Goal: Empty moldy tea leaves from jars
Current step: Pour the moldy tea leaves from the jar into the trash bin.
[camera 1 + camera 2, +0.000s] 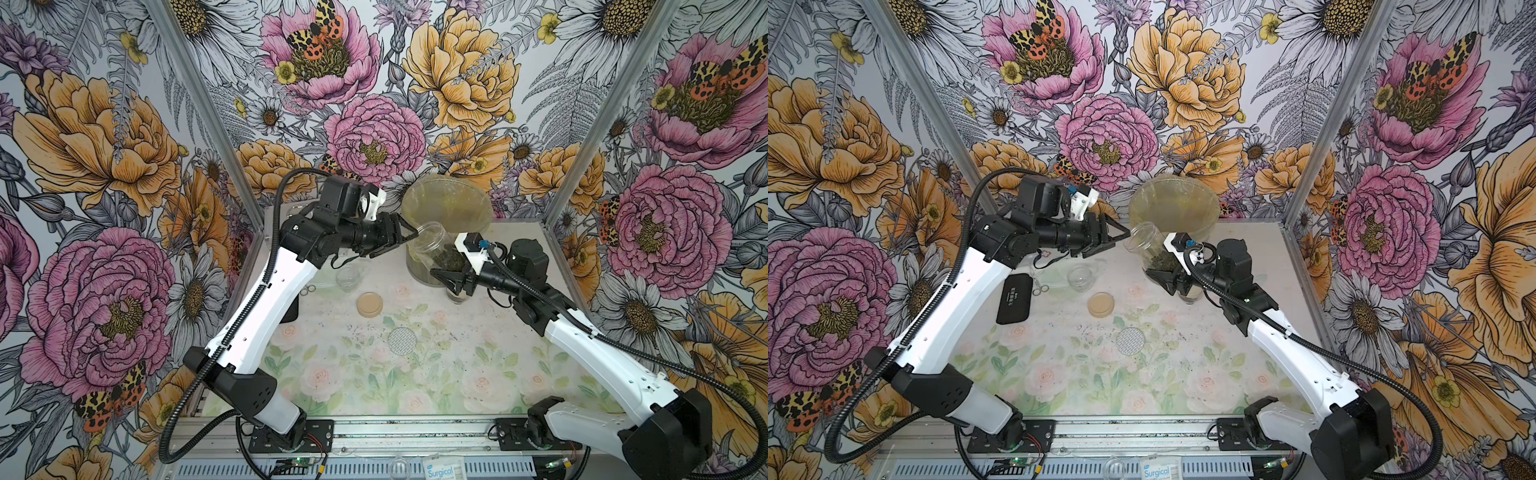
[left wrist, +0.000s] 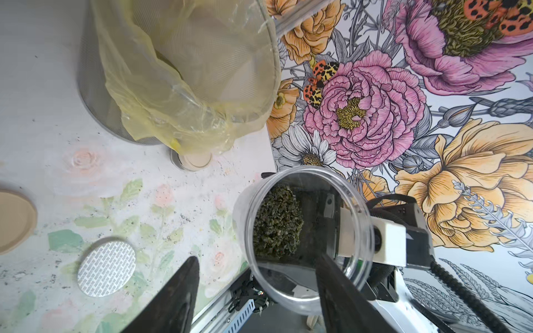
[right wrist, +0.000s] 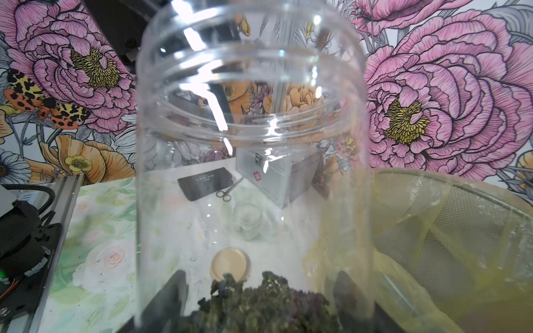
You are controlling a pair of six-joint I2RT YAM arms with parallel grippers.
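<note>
My right gripper (image 1: pixel 451 282) (image 3: pixel 261 302) is shut on the base of a clear jar (image 1: pixel 430 241) (image 1: pixel 1144 241) (image 3: pixel 251 144). The jar is lidless and leans with its mouth toward my left gripper. Dark tea leaves (image 1: pixel 449 259) (image 2: pixel 277 225) (image 3: pixel 259 305) sit clumped at its bottom. My left gripper (image 1: pixel 409 239) (image 2: pixel 258 259) is open at the jar's mouth (image 2: pixel 357 230); one finger crosses the rim and the other is off to the side. An empty jar (image 1: pixel 349 277) (image 3: pixel 248 222) stands on the table. Another jar (image 2: pixel 193 160) with a tan lid stands by the bin.
The mesh bin with a yellow bag (image 1: pixel 446 203) (image 2: pixel 187 72) stands just behind the held jar. A tan lid (image 1: pixel 369 304) and a dotted silver-white lid (image 1: pixel 402 340) lie on the table. A black case (image 1: pixel 1015 299), scissors (image 1: pixel 1038 286) and a silver case (image 3: pixel 277 178) are at the left.
</note>
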